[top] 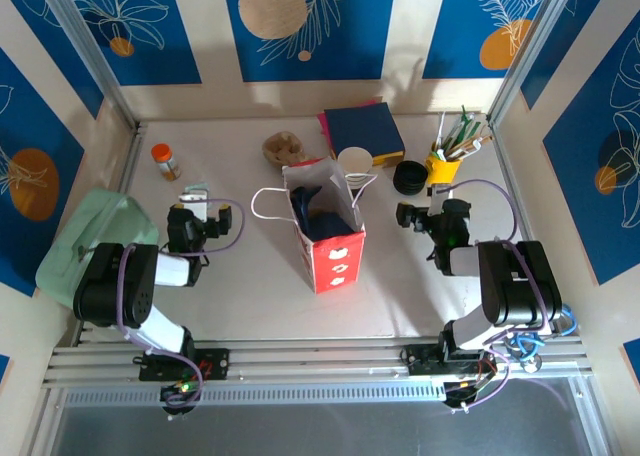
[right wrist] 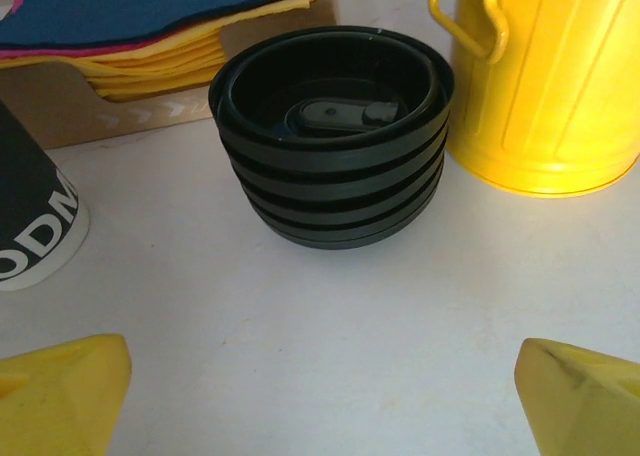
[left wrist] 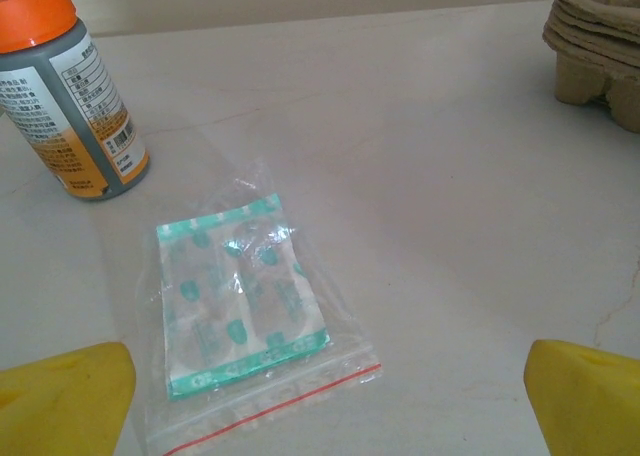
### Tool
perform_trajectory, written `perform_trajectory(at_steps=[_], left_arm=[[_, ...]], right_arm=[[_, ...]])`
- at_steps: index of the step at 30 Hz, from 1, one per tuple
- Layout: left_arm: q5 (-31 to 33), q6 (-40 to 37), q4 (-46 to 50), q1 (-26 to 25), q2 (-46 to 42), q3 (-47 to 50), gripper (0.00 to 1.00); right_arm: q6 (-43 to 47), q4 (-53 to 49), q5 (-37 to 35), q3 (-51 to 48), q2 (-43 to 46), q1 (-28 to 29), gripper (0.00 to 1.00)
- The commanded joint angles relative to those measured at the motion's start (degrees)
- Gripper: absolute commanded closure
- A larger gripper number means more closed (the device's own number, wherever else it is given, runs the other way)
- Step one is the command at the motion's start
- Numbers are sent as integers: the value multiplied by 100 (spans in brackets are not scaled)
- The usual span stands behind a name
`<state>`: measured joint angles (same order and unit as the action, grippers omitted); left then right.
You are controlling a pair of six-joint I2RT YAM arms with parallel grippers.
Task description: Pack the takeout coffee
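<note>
The pale, smooth table (top: 250, 306) is sitting inside walls panelled in blue with white leaf outlines. The paper cup (top: 354, 160), white inside, is standing on the far side of the red-and-white paper bag (top: 327, 231), near a ribbed stack of round black plastic lids (right wrist: 330, 136) and the glossy yellow utensil cup (right wrist: 540, 86). The right gripper (right wrist: 320, 396) is hovering spread wide before the lids, gripping nothing. The left gripper (left wrist: 320, 406) is gaping equally wide over a crinkly clear zip bag (left wrist: 240, 306), near an orange-capped bottle (left wrist: 70, 96).
</note>
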<state>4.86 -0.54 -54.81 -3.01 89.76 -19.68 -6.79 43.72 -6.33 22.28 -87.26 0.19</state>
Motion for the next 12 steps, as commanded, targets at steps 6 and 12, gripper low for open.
perform_trajectory(at_steps=[6,12], left_arm=[[-115,-17,-109,37,-26,-71,1],[-117,-17,-109,37,-21,-71,1]], right_arm=[[99,231,126,175,7,-13,1],[76,542,-26,-16,70,17,1]])
